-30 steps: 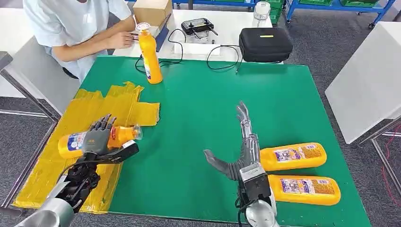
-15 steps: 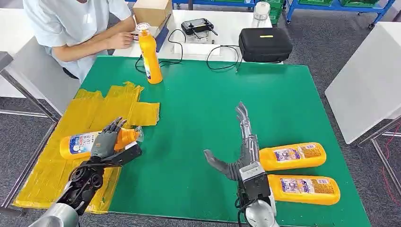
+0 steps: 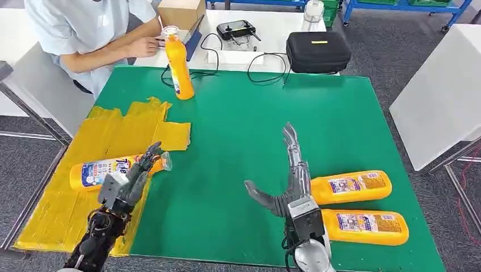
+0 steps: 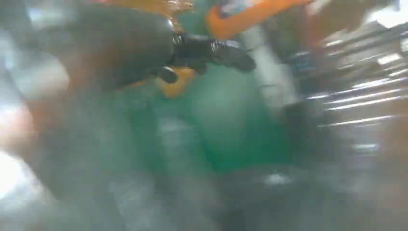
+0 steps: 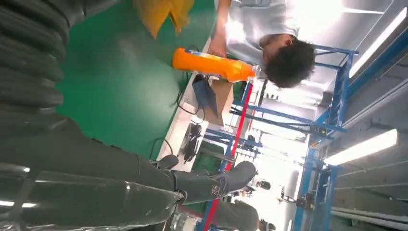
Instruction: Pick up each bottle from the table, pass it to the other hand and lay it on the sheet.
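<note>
One orange bottle lies on its side on the yellow sheet, cap toward the green mat. My left hand hovers just in front of its neck, fingers apart, holding nothing; the left wrist view is blurred, with its dark fingers over green and orange. My right hand is spread flat over the mat, empty. Beside it lie two more bottles, one nearer and one farther. Another bottle stands upright at the mat's far left corner.
A person sits behind the far left corner, a hand near the upright bottle. A black case, a controller, cables and a cardboard box are on the white table behind. Another white table stands to the right.
My left hand has let go of the bottle on the sheet, lifted off it and drawn back toward me while turning. The bottle stays lying there. The right hand has not moved.
</note>
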Motion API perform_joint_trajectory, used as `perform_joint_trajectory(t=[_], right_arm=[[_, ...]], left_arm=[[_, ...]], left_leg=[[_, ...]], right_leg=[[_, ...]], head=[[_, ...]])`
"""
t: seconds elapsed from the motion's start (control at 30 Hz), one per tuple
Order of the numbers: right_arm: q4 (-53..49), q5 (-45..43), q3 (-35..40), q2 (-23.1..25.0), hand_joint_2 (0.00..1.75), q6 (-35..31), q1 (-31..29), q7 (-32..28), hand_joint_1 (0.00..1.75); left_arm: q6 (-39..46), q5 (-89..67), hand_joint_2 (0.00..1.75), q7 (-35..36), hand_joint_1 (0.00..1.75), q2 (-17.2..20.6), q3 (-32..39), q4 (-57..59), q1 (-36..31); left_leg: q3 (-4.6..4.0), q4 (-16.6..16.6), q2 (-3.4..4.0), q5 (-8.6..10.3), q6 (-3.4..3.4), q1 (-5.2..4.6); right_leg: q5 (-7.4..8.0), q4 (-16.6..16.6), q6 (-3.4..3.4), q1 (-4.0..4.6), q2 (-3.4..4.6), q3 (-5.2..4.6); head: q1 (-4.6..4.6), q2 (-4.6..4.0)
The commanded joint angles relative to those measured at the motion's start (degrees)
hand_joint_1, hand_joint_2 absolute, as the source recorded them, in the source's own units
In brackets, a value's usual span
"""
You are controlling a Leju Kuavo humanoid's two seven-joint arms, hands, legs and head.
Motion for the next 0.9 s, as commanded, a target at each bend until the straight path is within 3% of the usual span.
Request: perform_joint_trajectory(t=[0.03, 0.13, 0.17, 0.23, 0.4, 0.5, 0.53, 0.6, 0.73, 0.9], right_arm=[[3.05, 1.05, -0.01, -0.74, 1.75, 0.46, -2.33, -0.23, 0.00], [1.28, 4.38, 1.09, -2.53, 1.75, 0.70, -2.43, -0.90, 0.00], [0.79, 8.58, 2.02, -4.12, 1.75, 0.28, -2.87, -0.59, 0.00], [-0.41, 14.33, 2.24, -6.06, 1.75, -1.12, -3.03, 0.55, 0.00], [-0.90, 14.40, 1.83, -6.33, 1.75, -0.86, -2.84, 0.69, 0.00], [-1.09, 31.65, 3.59, -13.79, 1.75, 0.54, -4.54, 8.91, 0.00], [-0.87, 37.45, 3.97, -18.47, 1.75, 2.74, -5.23, 10.51, 0.00], [0.33, 36.06, 3.11, -26.16, 1.75, 8.88, -5.83, 9.12, 0.00], [3.56, 31.11, -5.52, -37.57, 1.75, 15.84, -3.58, 6.80, 0.00], [3.08, 27.95, -15.14, -42.16, 1.75, 21.13, 0.67, 6.58, 0.00]], left_arm=[[-4.74, 7.02, 0.00, 1.12, 0.00, -4.53, 4.70, -18.71, 5.71], [-5.00, 11.38, 0.00, 2.26, 0.00, -6.29, 4.61, -20.59, 6.06], [-6.23, 14.07, 1.75, 2.72, 0.00, -7.03, 4.76, -21.08, 6.13], [-7.10, 16.43, 1.75, 3.45, 0.00, -7.76, 4.69, -22.06, 6.50], [-7.05, 16.57, 1.75, 3.60, 0.00, -7.65, 4.57, -22.37, 6.75], [-7.85, 18.84, 1.75, 4.74, 0.00, -9.07, 5.37, -22.76, 7.07], [-8.08, 19.06, 1.75, 5.08, 0.00, -9.46, 5.24, -22.81, 7.15], [-8.20, 19.39, 1.75, 5.52, 0.00, -9.82, 4.86, -22.02, 6.92], [-4.93, 17.63, 1.75, 6.31, 0.00, -10.13, 3.02, -20.92, 7.32], [-1.04, 14.57, 1.75, 6.28, 0.00, -9.60, -1.74, -22.88, 7.98]], left_leg=[[0.01, 0.04, 0.00, -0.06, -0.04, 0.04], [-0.01, 0.04, -0.04, -0.07, -0.04, 0.05], [0.03, 0.06, -0.09, -0.10, -0.04, 0.07], [-0.01, 0.09, -0.06, -0.11, -0.01, 0.08], [-0.02, 0.05, -0.11, -0.07, -0.02, 0.05], [-0.02, 0.02, -0.02, -0.06, -0.02, 0.04], [0.00, 0.05, -0.06, -0.08, -0.01, 0.05], [0.02, 0.03, -0.09, -0.07, 0.01, 0.03], [-0.02, 0.03, -0.38, 0.00, 0.09, -0.06], [-0.11, 0.15, -0.59, -0.08, 0.21, -0.19]], right_leg=[[-0.03, -0.01, -0.05, 0.04, 0.17, 0.03], [-0.04, -0.01, -0.05, 0.04, 0.19, 0.03], [-0.07, -0.03, -0.07, 0.06, 0.23, 0.09], [-0.06, -0.03, -0.04, 0.07, 0.26, 0.07], [-0.05, -0.04, -0.05, 0.04, 0.17, 0.06], [-0.01, -0.05, -0.04, 0.04, 0.21, 0.04], [-0.02, -0.07, -0.04, 0.04, 0.26, 0.10], [-0.01, -0.10, -0.01, 0.03, 0.23, 0.12], [-0.01, -0.14, 0.09, -0.05, -0.17, 0.18], [0.02, -0.11, 0.23, -0.23, -0.18, 0.16]], head=[[-0.04, 0.00], [-0.07, 0.00], [-0.04, 0.00], [-0.07, 0.00], [-0.04, 0.00], [-0.04, 0.00], [-0.04, 0.00], [-0.07, 0.00], [-0.07, 0.00], [-0.07, 0.00]])
